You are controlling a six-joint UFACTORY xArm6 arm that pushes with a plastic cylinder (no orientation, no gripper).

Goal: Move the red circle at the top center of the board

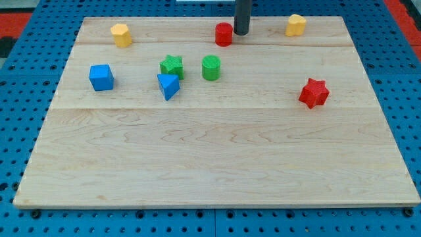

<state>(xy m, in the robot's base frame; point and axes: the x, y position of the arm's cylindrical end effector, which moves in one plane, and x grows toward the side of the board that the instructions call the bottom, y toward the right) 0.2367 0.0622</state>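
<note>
End effector: bare dark rod, no jaws, so nothing to clench or release and nothing grasped. My tip down on the tabletop, close to its top edge. Red circle just to the view's left of my tip, touching or nearly so; cannot tell which.

Probably light, stiff plastic, low and round: likely to slide easily over smooth wood, and to slip sideways off a push aimed off-centre. No hold possible; best to press squarely against the middle of its side wall. Seemingly about top centre already, so only a small nudge called for.

1 yellow block to the view's right of my tip, well apart. Green cylinder below and slightly left of it.
</note>
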